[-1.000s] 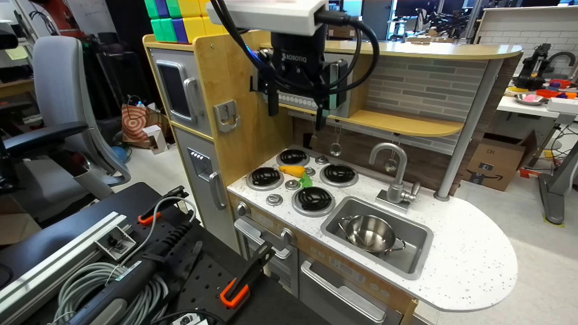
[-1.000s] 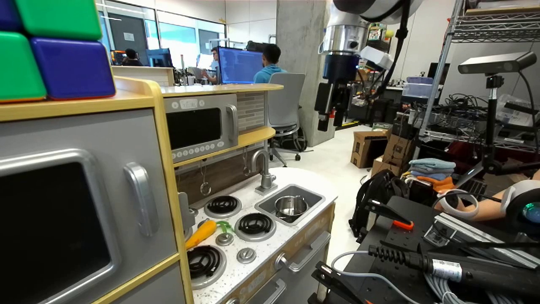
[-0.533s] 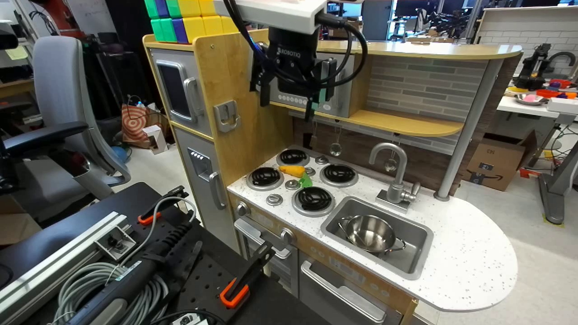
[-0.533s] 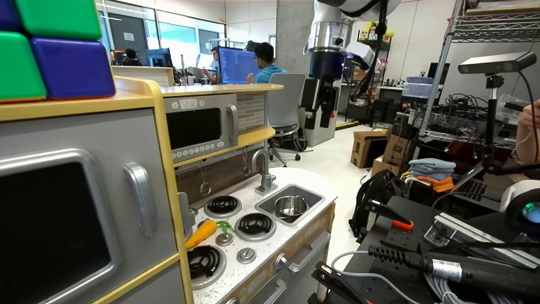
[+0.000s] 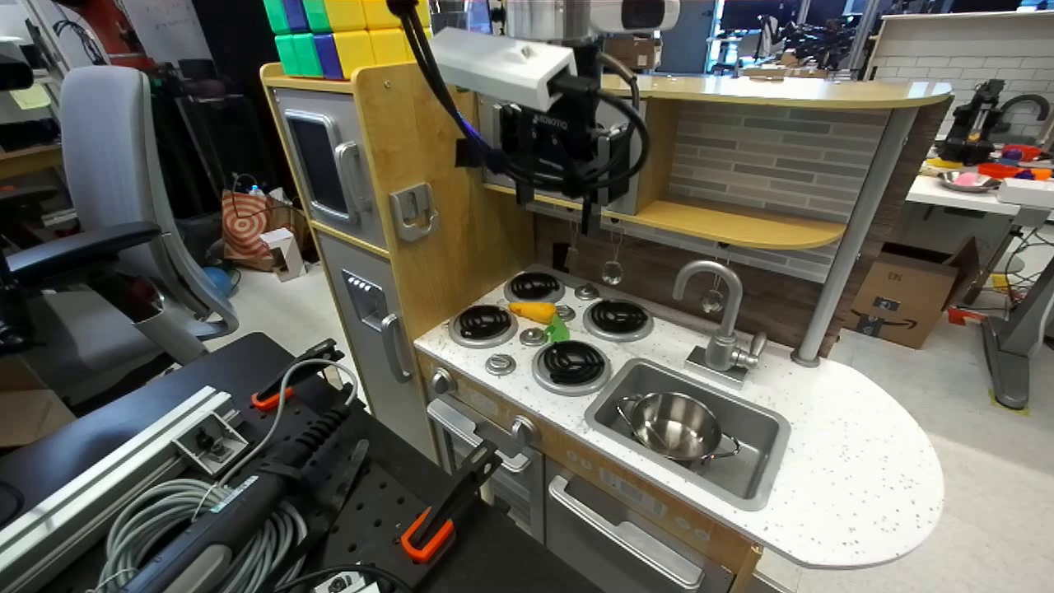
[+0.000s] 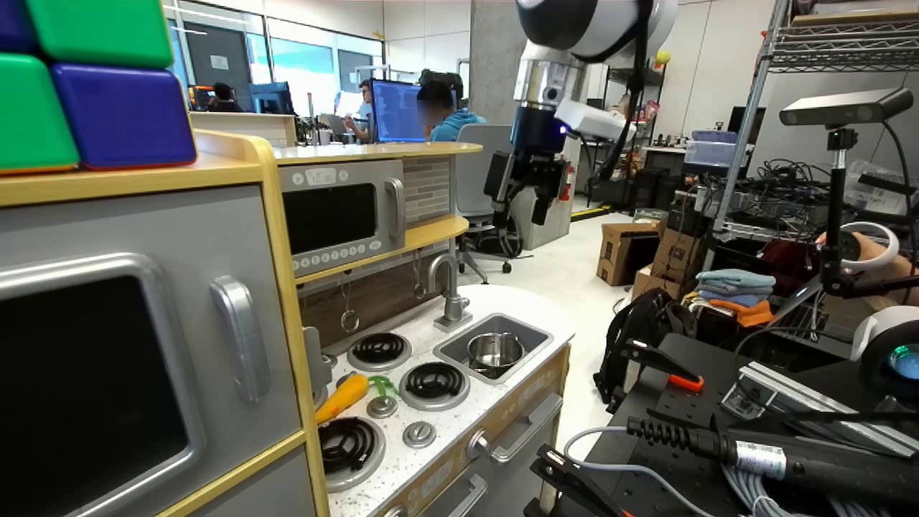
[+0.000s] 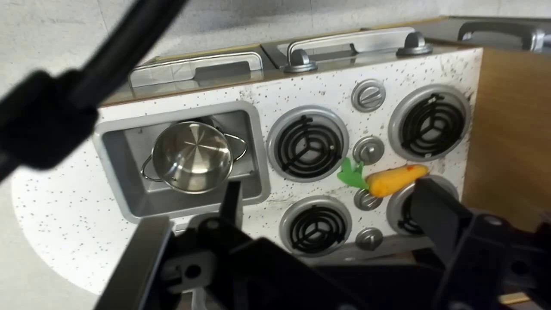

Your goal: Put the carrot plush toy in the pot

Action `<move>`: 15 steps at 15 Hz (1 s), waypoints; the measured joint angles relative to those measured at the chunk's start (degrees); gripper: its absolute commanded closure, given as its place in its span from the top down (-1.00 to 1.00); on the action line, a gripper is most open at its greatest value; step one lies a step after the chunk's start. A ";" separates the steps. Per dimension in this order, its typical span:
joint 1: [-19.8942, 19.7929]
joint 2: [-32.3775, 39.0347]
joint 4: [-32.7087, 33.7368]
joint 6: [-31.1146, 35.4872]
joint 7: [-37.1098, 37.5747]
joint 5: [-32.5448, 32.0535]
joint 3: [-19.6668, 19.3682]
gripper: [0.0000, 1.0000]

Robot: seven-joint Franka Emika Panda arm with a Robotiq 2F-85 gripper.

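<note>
A: Where was the carrot plush toy (image 7: 396,180)?
B: On the tabletop (image 5: 865,461), among the burners (image 5: 575,363), well below the end effector (image 5: 556,212). Wrist view had it nearer one fingertip (image 7: 434,211) than the other.
A: And the end effector?
B: Fingers spread wide, hung mid-air, touched nothing. The pot (image 7: 193,157) sat in the sink (image 7: 263,172).

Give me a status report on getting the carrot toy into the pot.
Done: no part of the transfer yet. The carrot plush toy lies among the burners, and the pot, sitting in the sink, shows a bare inside.
In hand: nothing gripped; the claw hangs higher than the countertop, open and apart from the toy.
Left: likely everything: lower to the toy, grip it, carry it to the pot and release it inside.
</note>
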 measured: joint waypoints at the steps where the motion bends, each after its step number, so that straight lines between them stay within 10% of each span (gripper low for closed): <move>1: 0.15 2.19 0.44 2.84 3.44 -0.03 0.28 1.00; 15: 7.39 36.90 27.79 7.78 48.96 5.47 0.72 1.00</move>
